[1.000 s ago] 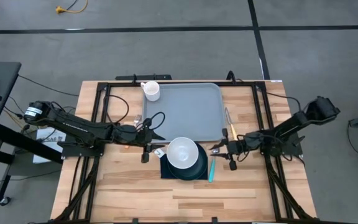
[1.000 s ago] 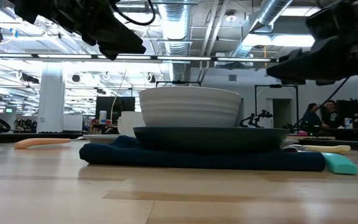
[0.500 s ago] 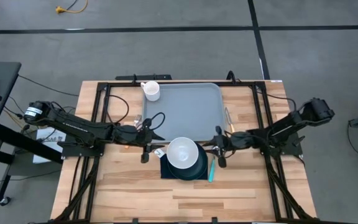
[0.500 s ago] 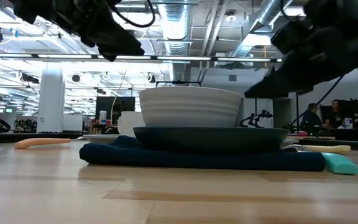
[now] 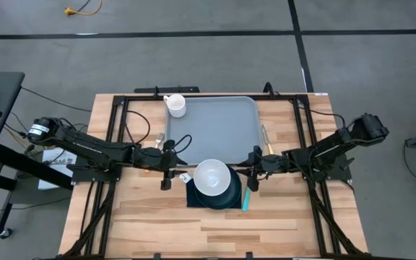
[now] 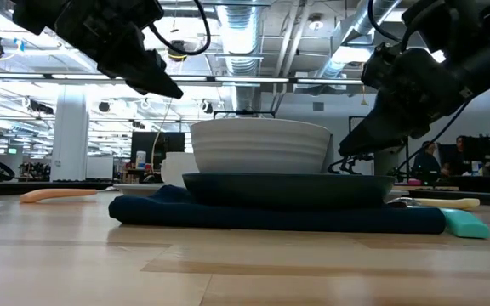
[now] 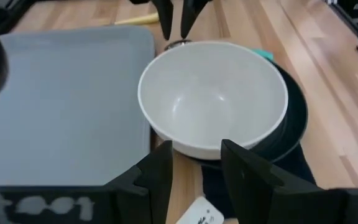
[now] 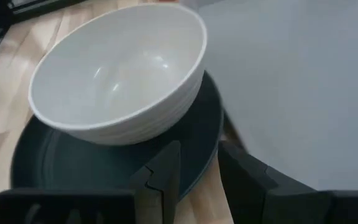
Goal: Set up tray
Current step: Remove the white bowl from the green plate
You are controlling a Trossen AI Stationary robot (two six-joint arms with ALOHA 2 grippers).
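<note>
The grey-blue tray (image 5: 215, 128) lies flat at the table's far middle, with a white mug (image 5: 175, 105) standing in its far left corner. Just nearer than the tray, a white bowl (image 5: 212, 176) sits in a dark plate (image 5: 231, 193), which rests on a navy napkin (image 6: 270, 219). My left gripper (image 5: 185, 160) hovers open at the bowl's left, slanting down toward it, its fingers (image 7: 160, 168) short of the rim. My right gripper (image 5: 246, 172) hovers open at the plate's right, above its rim (image 8: 197, 155).
A teal-handled utensil (image 5: 245, 198) lies beside the napkin's right edge. Utensils with a pale yellow handle (image 5: 269, 149) lie right of the tray. A small orange piece (image 6: 58, 195) lies on the wood at the left. Bare wood spreads toward the near edge.
My right gripper has moved toward the table's left, up to the plate and bowl, rolling its wrist and tipping down. My left gripper has tipped slightly downward toward the bowl without travelling. The bowl, plate and tray have stayed put.
</note>
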